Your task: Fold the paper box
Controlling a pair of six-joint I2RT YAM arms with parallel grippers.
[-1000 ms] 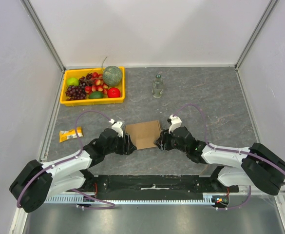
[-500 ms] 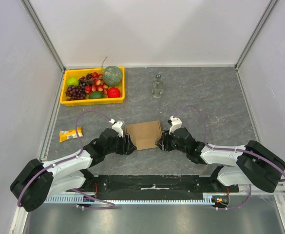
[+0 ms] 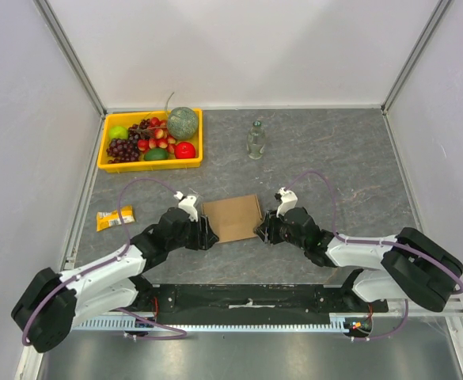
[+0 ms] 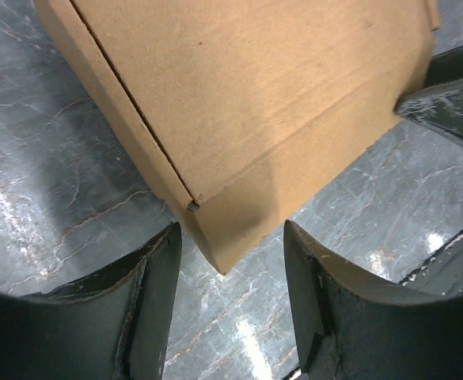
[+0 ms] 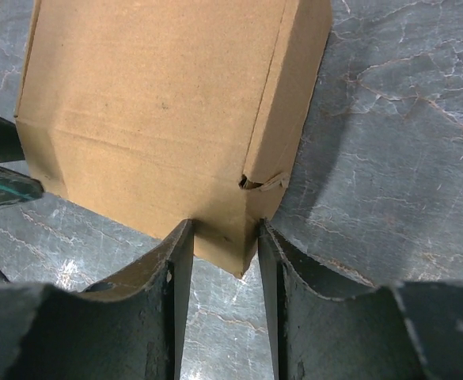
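The paper box (image 3: 231, 219) looks folded shut, lying flat on the table (image 3: 334, 158) between my arms.
My right gripper (image 5: 221, 226) pinches one near corner; my left gripper (image 4: 231, 229) gapes astride the other. I judge only squaring is left.

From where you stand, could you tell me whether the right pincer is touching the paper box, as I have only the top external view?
Observer: Yes. In the right wrist view, the right pincer straddles one corner of the paper box, with a finger against each side.
Operator: And the left one, please?
Observer: The left pincer is open. Another box corner sits between its fingers, with a gap on either side.
Operator: Any damage?
Observer: A small ragged gap shows in the cardboard just above the right pincer.
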